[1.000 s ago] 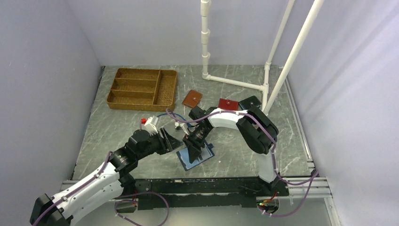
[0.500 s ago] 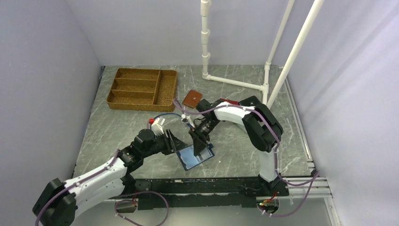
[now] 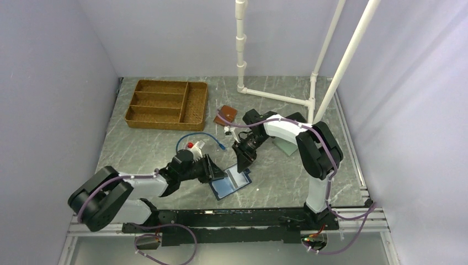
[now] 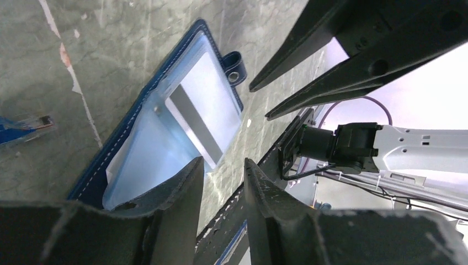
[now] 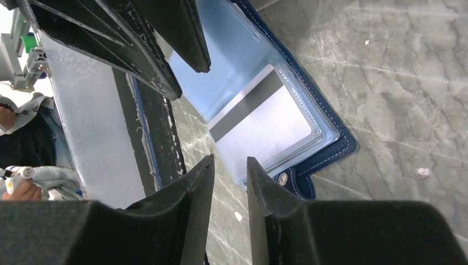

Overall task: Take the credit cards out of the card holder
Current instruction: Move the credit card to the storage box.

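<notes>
— Start from the overhead camera. Where is the card holder?

— The navy card holder (image 3: 232, 185) lies spread open on the marbled surface (image 3: 138, 149), near the front edge and between the two arms. The left claw (image 3: 214, 171) is at its left edge and the right claw (image 3: 243, 164) is at its far edge, both tipped down toward it. Well behind them are a wicker tray (image 3: 163, 126) and a tan-brown wallet (image 3: 225, 115), with a blue cable (image 3: 196, 134) looping between.

— And the left wrist camera?

— The left claw (image 4: 223, 165) has its fingers slightly parted, a narrow gap with nothing in it. One fingertip overlaps the near edge of the card holder (image 4: 138, 149) in the picture; I cannot tell whether it touches. A pale credit card (image 4: 212, 105) with a dark stripe sits inside a clear sleeve on the glossy blue inside. The snap tab (image 4: 234, 62) sticks out at the far side, and the right claw (image 4: 259, 102) hangs just past it.

— Right wrist camera?

— Much the same from the other side. The right claw (image 5: 230, 163) is also a little spread, pinching nothing, and sits just off the card holder (image 5: 232, 55) beside its snap tab (image 5: 290, 181). The striped credit card (image 5: 270, 124) is fully tucked in its sleeve. The left claw (image 5: 190, 83) pokes in over the holder's far half.
</notes>
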